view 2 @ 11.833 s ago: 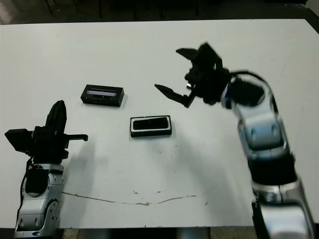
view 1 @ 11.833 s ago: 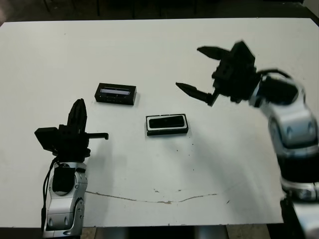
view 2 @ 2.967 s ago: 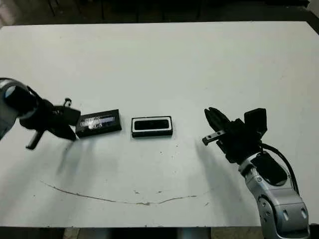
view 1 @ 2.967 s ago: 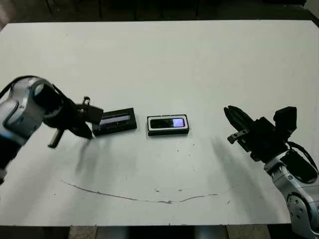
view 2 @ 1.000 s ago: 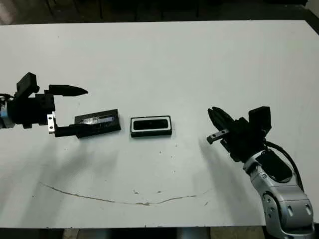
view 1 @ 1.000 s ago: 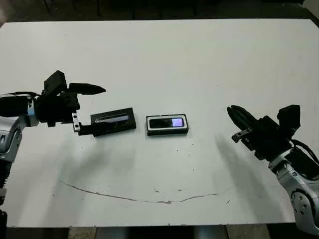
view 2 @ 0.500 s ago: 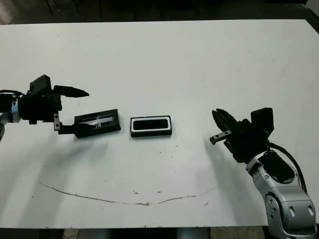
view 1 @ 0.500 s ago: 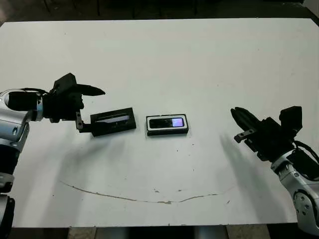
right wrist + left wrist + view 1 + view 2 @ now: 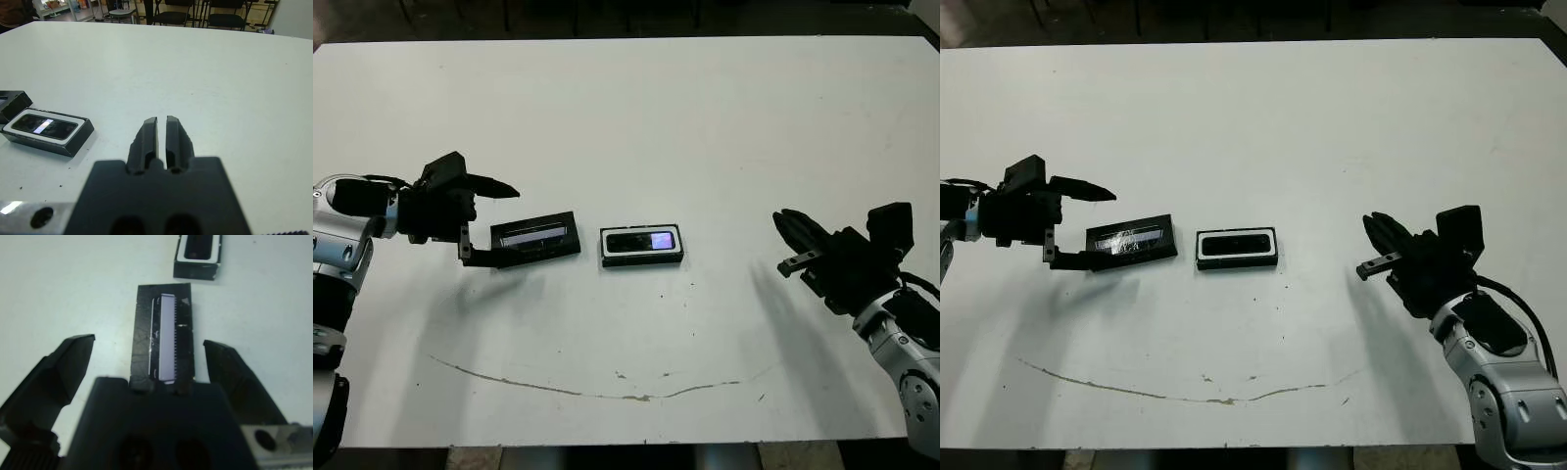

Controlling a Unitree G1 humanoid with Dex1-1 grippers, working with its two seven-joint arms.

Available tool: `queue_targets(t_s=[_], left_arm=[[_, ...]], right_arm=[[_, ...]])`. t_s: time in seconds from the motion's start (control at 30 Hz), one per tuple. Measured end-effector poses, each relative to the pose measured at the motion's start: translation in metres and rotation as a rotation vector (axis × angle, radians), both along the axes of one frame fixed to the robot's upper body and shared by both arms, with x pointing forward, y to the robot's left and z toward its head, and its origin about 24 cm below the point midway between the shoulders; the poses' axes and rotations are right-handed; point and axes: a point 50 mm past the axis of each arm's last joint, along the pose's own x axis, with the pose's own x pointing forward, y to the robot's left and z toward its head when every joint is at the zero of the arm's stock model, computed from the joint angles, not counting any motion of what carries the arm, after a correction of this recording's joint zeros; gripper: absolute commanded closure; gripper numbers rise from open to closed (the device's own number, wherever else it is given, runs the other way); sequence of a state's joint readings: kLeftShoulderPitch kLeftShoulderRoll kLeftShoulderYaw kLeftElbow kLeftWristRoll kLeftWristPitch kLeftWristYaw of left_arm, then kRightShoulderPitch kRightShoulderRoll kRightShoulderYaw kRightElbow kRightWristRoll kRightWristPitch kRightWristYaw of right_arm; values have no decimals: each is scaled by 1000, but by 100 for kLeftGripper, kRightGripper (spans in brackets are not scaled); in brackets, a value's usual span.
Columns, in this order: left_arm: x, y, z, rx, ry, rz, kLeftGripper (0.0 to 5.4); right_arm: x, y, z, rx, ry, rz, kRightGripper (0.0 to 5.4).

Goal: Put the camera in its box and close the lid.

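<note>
wrist view alone shows lid [image 9: 165,340] between left pincer [image 9: 149,364] fingers

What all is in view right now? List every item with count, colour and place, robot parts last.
table: one, white, fills the view.
box: one, black walls with white lining, table centre.
camera: one, black with glossy face, lying inside the box.
lid: one, black with pale window strip, left of the box, apart from it.
left gripper: one, black, open, fingers either side of the lid's left end.
right gripper: one, black, shut, far right, holding nothing.
</note>
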State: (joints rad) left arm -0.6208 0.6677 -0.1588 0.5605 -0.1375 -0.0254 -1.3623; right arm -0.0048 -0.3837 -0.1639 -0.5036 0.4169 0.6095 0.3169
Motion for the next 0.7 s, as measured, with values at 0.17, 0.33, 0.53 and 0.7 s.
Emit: queue_targets(t_s=[0.17, 0.33, 0.53, 0.7], left_arm=[[0, 5, -5, 0, 24, 26, 1], [1, 9, -15, -2, 54, 69, 1], [2, 5, -25, -17, 93, 71, 1], [2, 5, -27, 5, 84, 51, 1]], right_arm=[[0, 0, 0, 1, 5, 1, 540], [0, -1, 1, 1, 6, -6, 540], [-1, -2, 3, 1, 11, -7, 540], [-1, -2, 2, 3, 12, -8, 540]])
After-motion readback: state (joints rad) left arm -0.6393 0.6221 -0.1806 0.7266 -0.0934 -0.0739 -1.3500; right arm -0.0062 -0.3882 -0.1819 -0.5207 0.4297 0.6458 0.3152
